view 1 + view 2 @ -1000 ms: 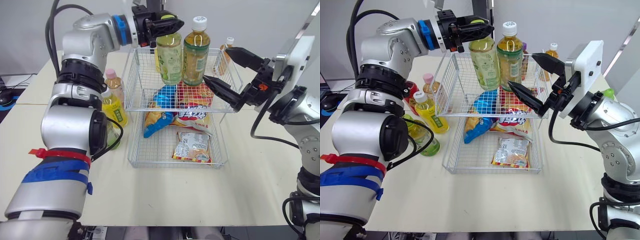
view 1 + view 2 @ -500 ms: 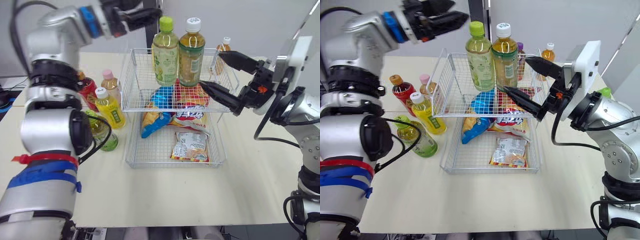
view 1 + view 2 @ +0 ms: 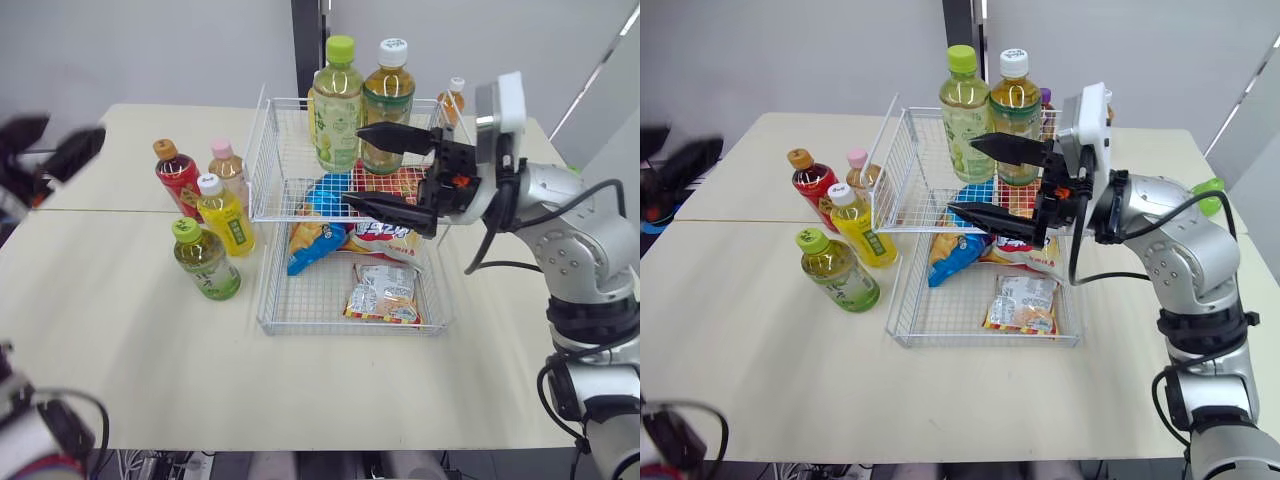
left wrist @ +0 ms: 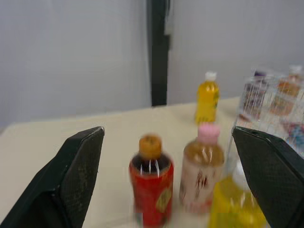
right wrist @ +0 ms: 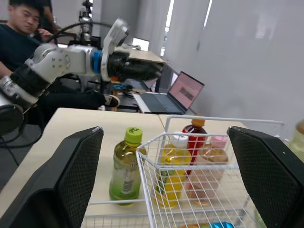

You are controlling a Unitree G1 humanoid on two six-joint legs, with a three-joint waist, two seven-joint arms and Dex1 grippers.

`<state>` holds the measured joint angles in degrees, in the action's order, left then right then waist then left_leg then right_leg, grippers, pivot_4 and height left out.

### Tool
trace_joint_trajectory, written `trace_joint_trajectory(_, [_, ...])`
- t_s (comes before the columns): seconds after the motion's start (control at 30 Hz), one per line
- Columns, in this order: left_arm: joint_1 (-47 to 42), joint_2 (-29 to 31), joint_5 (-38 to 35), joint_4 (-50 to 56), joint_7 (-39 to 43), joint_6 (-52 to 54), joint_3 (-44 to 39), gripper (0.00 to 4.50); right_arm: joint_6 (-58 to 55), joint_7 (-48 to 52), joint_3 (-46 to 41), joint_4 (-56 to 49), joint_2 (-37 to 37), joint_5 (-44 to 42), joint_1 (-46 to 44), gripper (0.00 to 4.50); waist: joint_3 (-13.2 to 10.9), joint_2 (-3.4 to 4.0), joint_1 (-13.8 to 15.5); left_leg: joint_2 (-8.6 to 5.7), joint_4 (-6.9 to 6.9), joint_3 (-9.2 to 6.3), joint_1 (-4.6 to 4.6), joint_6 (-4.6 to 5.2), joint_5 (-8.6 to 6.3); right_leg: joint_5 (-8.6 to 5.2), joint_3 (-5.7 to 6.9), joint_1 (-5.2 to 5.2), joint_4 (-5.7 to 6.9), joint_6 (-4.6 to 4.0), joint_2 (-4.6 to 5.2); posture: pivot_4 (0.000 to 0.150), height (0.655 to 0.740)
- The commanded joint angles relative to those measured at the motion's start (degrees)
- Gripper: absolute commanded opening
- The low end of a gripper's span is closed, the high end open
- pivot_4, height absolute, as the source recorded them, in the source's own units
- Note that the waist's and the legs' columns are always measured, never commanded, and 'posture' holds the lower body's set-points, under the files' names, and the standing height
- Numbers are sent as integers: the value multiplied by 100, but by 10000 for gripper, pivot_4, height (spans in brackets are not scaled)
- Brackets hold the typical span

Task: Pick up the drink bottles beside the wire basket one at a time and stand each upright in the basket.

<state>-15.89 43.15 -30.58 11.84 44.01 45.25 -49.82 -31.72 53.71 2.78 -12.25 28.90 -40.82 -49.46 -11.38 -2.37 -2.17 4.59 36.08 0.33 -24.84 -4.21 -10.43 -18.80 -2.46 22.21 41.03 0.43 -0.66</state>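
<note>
Bright, even light falls from overhead, leaving only faint, soft shadows on the pale desk (image 3: 130,350) beside the green-capped bottle (image 3: 205,262) and under the wire basket (image 3: 300,320). The head views are sharp at centre, but the left end effector (image 3: 60,140) at their edge is badly blurred. The left wrist view is soft throughout, its red bottle (image 4: 152,190) streaked; the right wrist view is crisper, with a pale, washed-out wall (image 5: 266,57)

A robot test lab in an office room.
A seated person (image 5: 19,33) and an open laptop (image 5: 184,90) on a desk, pale work tables (image 3: 330,390) and plain grey walls (image 3: 140,50) show it.
</note>
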Motion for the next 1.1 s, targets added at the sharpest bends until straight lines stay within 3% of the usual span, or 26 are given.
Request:
trace_joint_trajectory(0.03, [1426, -817, -326, 1354, -97, -219, -778, 44808, 295, 289, 14, 224, -137, 108, -233, 45000, 2, -2, 3, 4, 0, 0, 2, 0, 0, 0, -3, -1, 6, -1, 5, 1500, 7400])
trace_joint_trajectory(0.2, [2848, -2028, -729, 2239, -567, -625, -953, 44808, 571, 559, 99, 630, -358, 366, -434, 45000, 8, -12, 56, -1, -1, -19, 2, 0, 0, 1, -4, -5, 3, -2, 17, 1500, 7400])
trace_joint_trajectory(0.33, [2838, -1935, -982, 2347, -1003, -680, -753, 44808, 653, 630, 64, 748, -447, 461, -496, 45000, 10, -14, 78, 0, 2, -35, 10, 2, 1, 4, 3, -19, 6, -9, -3, 1500, 7400])
trace_joint_trajectory(0.5, [1936, -1330, -922, 1839, -1539, -781, -224, 44808, 650, 578, -10, 730, -427, 549, -510, 45000, 11, -12, 53, -1, 3, -27, 15, 6, 5, 6, -1, -21, 6, -12, -19, 1500, 7400])
trace_joint_trajectory(0.7, [136, -591, 382, -1, -2125, -1614, 1263, 44808, 432, 252, -251, 250, -220, 515, -282, 45000, 11, -11, 55, -2, -4, -17, 14, 6, 5, 7, 3, -15, 2, -11, -22, 1500, 7400])
trace_joint_trajectory(0.9, [-1475, -423, 887, -2131, -1985, -2295, 2149, 44808, 158, -83, -438, -278, 14, 431, -2, 45000, 11, -11, 51, -3, -7, -10, 4, 6, 4, 8, 6, -4, 1, -10, -19, 1500, 7400])
trace_joint_trajectory(1.1, [-2471, -410, 1177, -3646, -1466, -2899, 2797, 44808, -29, -302, -572, -667, 163, 332, 196, 45000, 11, -11, 35, -1, -10, -6, 1, 6, 4, 8, 5, 4, 4, -10, -21, 1500, 7400])
